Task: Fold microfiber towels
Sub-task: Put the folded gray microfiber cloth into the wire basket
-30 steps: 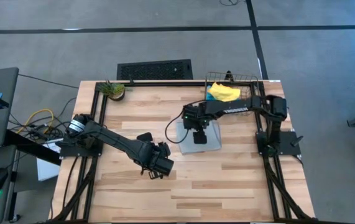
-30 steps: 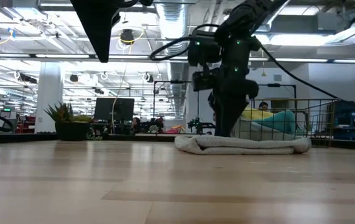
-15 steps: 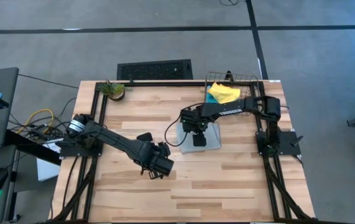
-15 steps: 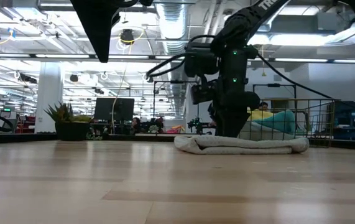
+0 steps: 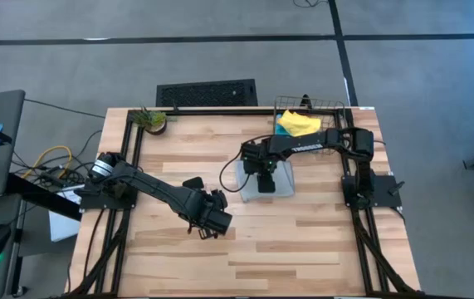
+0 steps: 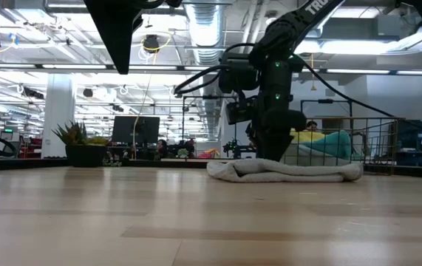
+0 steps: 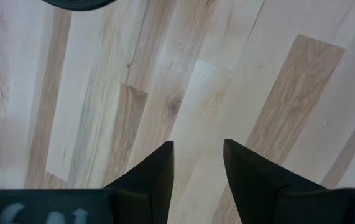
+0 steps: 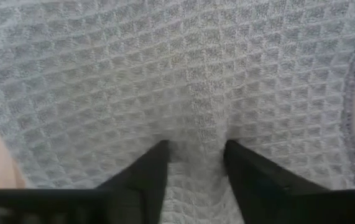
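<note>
Wooden table (image 5: 303, 241) with a dark arm on each side. Right gripper (image 5: 262, 184) down on the grey-green towel (image 5: 280, 186), which lies flat right of the table's centre, near the wire basket (image 5: 324, 105) at the far right corner. Up close in the right wrist view, both fingertips (image 8: 158, 152) pressed into the towel's waffle weave (image 8: 183, 74), a small ridge of cloth pinched up between them; jaws partly closed on that fold, so grasping the towel. From table height, the towel (image 6: 284, 171) a low rumpled mound on the boards, the right gripper (image 6: 270, 151) planted on its top left of the middle. In the basket, a yellow towel (image 5: 297, 124) over a bit of blue cloth (image 5: 281, 129); in the low view a teal bundle (image 6: 329, 144) behind the mesh. Left gripper (image 5: 217, 219) left of centre on the near half, well apart from the towel, hanging over bare wood (image 7: 202, 87), fingers (image 7: 158, 171) spread with a clear gap and nothing between them. Small potted plant (image 5: 151, 120) at the far left corner.
</note>
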